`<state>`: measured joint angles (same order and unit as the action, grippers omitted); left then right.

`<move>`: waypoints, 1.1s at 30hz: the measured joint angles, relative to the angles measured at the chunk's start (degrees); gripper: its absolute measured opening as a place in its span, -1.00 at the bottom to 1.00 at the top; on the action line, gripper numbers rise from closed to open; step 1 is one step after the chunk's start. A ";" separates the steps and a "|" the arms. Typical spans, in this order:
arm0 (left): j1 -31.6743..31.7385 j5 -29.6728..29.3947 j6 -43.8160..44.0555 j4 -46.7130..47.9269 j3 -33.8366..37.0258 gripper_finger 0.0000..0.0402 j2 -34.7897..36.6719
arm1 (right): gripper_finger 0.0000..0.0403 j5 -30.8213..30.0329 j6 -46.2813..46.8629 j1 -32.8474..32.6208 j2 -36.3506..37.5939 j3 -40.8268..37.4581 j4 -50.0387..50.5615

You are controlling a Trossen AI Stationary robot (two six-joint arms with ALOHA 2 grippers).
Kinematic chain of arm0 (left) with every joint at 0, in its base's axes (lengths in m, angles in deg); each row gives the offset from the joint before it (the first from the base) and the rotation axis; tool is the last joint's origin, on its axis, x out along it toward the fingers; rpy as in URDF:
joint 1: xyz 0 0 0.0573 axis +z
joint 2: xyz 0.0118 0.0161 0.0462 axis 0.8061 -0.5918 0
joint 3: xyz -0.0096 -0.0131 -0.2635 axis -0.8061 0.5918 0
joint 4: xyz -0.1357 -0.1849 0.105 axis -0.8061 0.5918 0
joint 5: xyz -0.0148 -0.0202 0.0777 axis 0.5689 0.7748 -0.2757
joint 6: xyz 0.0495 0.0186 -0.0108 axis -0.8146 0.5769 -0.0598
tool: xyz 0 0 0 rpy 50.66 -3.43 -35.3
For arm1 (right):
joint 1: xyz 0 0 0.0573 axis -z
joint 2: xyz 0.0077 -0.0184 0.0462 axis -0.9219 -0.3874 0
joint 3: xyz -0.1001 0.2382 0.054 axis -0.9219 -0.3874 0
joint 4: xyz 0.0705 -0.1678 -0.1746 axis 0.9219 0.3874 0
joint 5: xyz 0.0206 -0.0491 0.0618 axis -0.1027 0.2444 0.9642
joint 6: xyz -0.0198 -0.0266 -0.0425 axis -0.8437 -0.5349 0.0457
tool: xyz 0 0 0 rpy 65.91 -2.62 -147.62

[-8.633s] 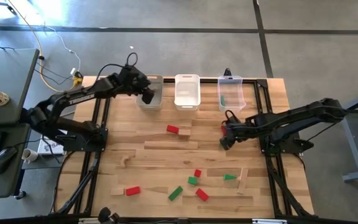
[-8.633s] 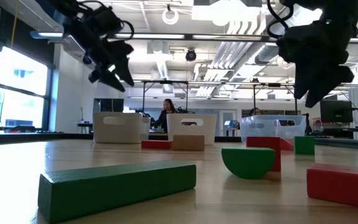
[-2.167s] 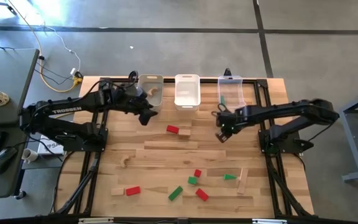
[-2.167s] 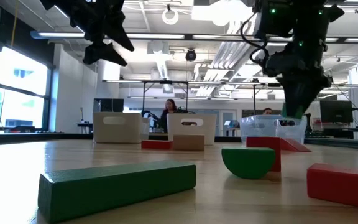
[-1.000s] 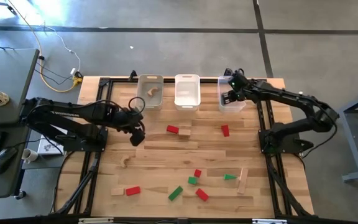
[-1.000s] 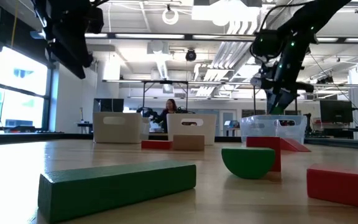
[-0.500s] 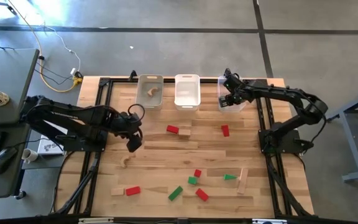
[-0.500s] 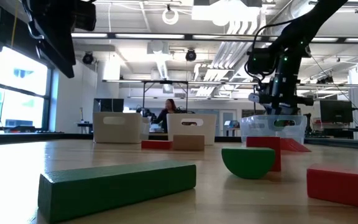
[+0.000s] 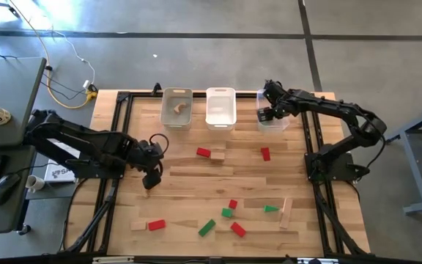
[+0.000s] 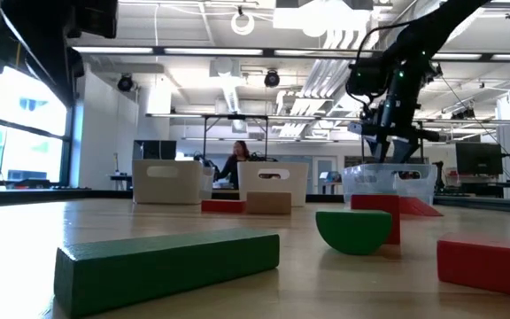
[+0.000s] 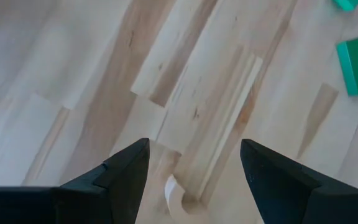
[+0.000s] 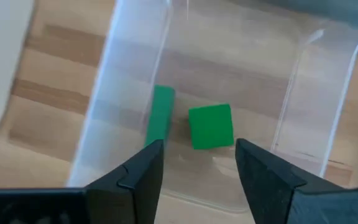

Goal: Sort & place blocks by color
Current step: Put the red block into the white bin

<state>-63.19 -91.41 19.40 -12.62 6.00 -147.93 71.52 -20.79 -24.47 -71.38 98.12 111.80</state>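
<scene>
My right gripper [image 9: 269,114] [image 12: 194,169] hangs open over the right-hand translucent bin [image 9: 273,121]. On that bin's floor lie a green cube [image 12: 211,126] and a long green block [image 12: 160,118], side by side and clear of the fingers. My left gripper [image 9: 150,180] [image 11: 194,171] stands open, pointing down, well above a light wood arch block [image 11: 174,193] [image 9: 149,191] that lies on the table. Red, green and light wood blocks lie scattered on the table's near half, among them a red block [image 9: 265,153] and a green block [image 9: 207,227].
The left bin [image 9: 176,117] holds a light wood piece [image 9: 181,108]; the middle bin [image 9: 220,117] stands beside it. A red block [image 9: 203,152] touches a light wood one [image 9: 217,156] mid-table. Black frame rails [image 9: 116,147] run along both table sides. A person sits far behind the table [image 10: 239,164].
My left gripper has gone toward the table's near edge and a little left, coming over the light wood arch block. My right gripper has shifted slightly over the right bin and opened; the green cube now lies in the bin.
</scene>
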 joint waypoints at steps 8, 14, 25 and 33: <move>-7.68 -0.13 6.43 1.16 0.00 0.19 0.00 | -0.07 -0.39 3.37 -4.21 0.13 7.39 9.60; -15.54 -2.08 13.27 1.16 0.00 0.19 0.00 | -0.07 -3.13 7.08 -11.74 0.13 10.31 11.59; -30.00 -5.98 26.54 0.13 0.00 0.19 -1.42 | -0.07 -3.28 12.23 -21.13 0.15 11.39 10.27; -38.24 -4.67 31.43 -9.52 0.00 0.19 -8.76 | -0.07 -4.92 11.56 -23.66 0.15 11.39 10.21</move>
<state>-101.43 -96.08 50.83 -22.15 6.00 -156.69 66.60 -9.24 -48.13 -71.23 109.51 122.01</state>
